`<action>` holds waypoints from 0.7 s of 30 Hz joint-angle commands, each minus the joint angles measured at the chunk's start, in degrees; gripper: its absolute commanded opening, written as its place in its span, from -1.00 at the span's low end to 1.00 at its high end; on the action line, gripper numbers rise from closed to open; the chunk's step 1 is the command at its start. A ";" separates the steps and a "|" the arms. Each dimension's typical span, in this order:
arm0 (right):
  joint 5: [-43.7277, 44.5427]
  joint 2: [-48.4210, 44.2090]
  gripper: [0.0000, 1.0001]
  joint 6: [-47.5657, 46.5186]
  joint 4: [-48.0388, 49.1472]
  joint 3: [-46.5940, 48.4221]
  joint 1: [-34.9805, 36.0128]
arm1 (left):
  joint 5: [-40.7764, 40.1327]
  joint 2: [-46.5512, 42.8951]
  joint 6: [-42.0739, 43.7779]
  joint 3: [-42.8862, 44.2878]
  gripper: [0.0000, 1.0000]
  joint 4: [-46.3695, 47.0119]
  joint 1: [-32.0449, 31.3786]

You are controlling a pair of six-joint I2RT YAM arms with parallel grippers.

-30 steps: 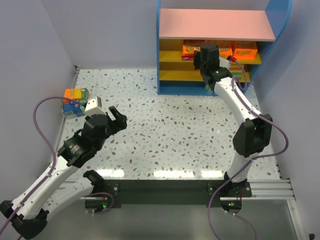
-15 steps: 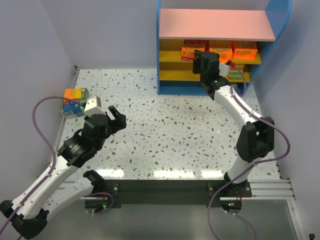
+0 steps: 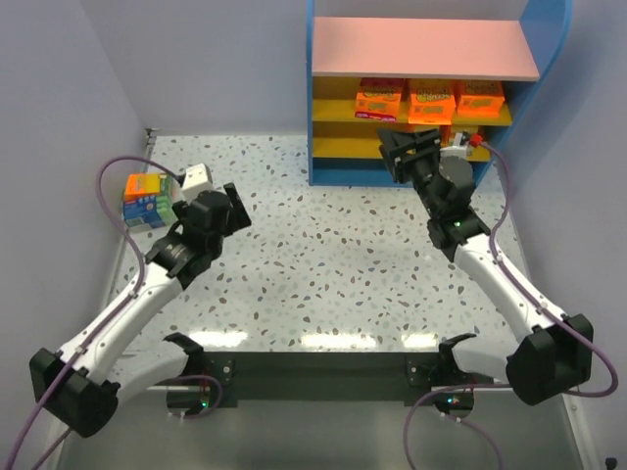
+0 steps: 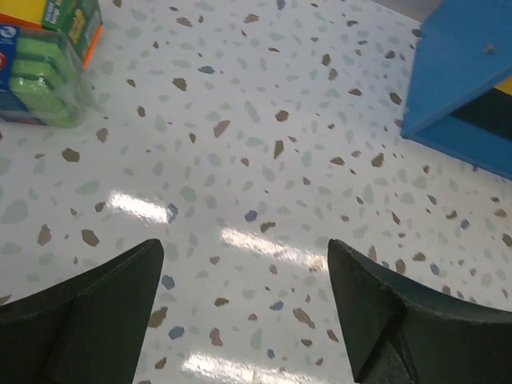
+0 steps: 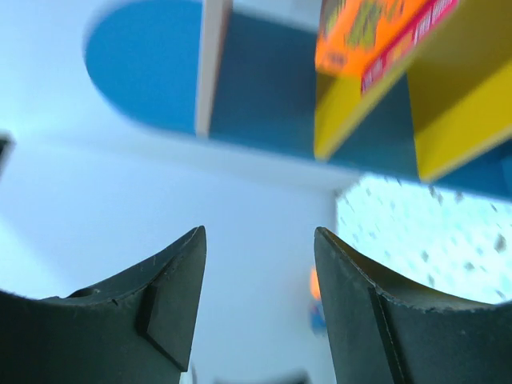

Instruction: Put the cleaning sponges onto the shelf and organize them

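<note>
The unshelved cleaning sponges [image 3: 147, 196] sit stacked at the table's [image 3: 323, 264] 9 o'clock edge, and three orange packs [image 3: 431, 98] line the shelf [image 3: 421, 47] at 1 o'clock. The left claw [image 3: 227, 208] and right claw [image 3: 407, 152] are both spread wide, holding nothing. The packs look light and squashy under slick film, so pinching across the narrow width seems best. Only the left wrist view reveals green sponges through clear wrap; the overhead view shows just coloured blocks.

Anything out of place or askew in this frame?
Only the sponge packs piled at the left edge of the table, away from the shelf; three orange packs sit in a neat row on it.
</note>
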 commanded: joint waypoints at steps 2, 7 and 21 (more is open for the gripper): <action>-20.50 -4.42 0.26 -14.17 -2.58 -5.58 1.63 | 6.45 9.54 5.30 5.38 0.77 8.53 12.52; -30.27 -9.60 0.43 -24.82 -8.66 -14.37 4.09 | 13.22 21.51 3.73 11.43 0.76 10.21 28.50; -35.73 -14.19 0.57 -31.77 -11.75 -26.06 4.27 | 23.85 26.72 -16.30 1.27 0.74 22.86 50.69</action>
